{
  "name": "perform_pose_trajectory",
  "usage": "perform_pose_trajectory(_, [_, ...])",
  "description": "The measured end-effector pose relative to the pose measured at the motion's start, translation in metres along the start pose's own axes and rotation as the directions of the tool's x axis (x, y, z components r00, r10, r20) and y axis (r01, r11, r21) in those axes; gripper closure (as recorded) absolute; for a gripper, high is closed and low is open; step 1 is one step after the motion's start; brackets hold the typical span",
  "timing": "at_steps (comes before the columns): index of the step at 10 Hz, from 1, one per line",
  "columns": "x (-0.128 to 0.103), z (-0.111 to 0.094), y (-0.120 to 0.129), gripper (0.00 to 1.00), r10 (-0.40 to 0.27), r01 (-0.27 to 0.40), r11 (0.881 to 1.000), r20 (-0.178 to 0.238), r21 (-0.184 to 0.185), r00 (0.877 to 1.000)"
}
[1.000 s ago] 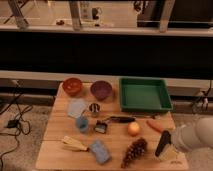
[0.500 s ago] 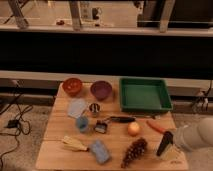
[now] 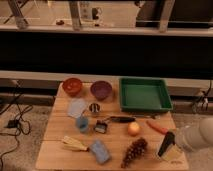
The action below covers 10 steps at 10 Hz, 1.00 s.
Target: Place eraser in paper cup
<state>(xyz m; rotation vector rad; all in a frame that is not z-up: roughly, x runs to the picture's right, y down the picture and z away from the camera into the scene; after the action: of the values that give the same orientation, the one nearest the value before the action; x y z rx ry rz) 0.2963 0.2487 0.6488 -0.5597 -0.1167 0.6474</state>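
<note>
Wooden table [image 3: 55, 149] is occupied at five o'clock by the gripper [image 3: 167, 146], its grip indeterminable; grapes [image 3: 135, 151] and carrot [image 3: 156, 127] are laid near it.

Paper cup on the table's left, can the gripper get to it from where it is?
Probably yes, if it passes above: the gripper is at the table's near right corner, with a round fruit and a small dark object roughly between it and the paper cup.

Arm [image 3: 197, 137] cut off by the right picture edge. Gripper [image 3: 167, 146] noted at front right corner of bench [image 3: 55, 154]; yellowish patch [image 3: 173, 155] beneath it partly hidden, not identifiable. Small dark item [image 3: 101, 127] midway between the bench's side edges too blurred to be named.
</note>
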Motion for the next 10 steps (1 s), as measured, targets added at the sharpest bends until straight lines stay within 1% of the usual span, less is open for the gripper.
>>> perform_pose_trajectory(5, [0.0067,-0.0003,0.0042,1.00,-0.003,0.002,1.000,-0.012,-0.005,1.000])
perform_pose_trajectory(7, [0.0091,0.0020,0.0082,1.00,-0.009,0.009,1.000,-0.022,-0.013,1.000])
perform_pose_trajectory(10, [0.0096,0.0028,0.0090,0.99,-0.010,0.010,1.000,-0.024,-0.014,1.000])
